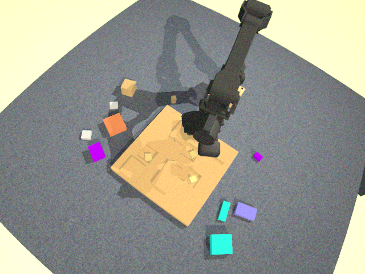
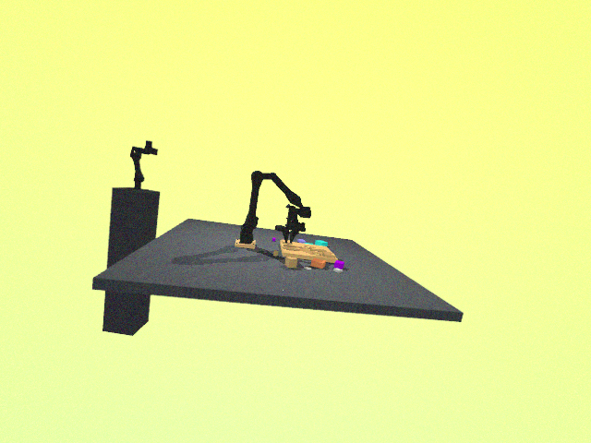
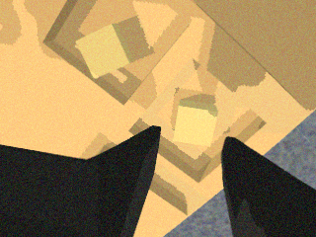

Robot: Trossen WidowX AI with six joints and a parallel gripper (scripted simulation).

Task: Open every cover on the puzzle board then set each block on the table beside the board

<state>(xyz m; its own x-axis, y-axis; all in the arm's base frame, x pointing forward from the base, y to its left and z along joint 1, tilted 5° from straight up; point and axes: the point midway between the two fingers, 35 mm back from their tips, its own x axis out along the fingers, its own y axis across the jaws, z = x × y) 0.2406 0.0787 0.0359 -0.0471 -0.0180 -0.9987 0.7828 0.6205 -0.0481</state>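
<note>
1. Lining up over the puzzle board [image 1: 182,206] [image 2: 287,253] [image 3: 39,109], the gripper [image 1: 193,122] [image 2: 288,241] [image 3: 192,140] stands partly open, apparently holding nothing.
2. A pale square piece [image 3: 195,125] sits on the board near its edge, ahead of the fingertips; knob or block, I cannot tell.
3. Cover-opening seems in hand; next calls for careful alignment, then a push along the track or around the pin.
</note>
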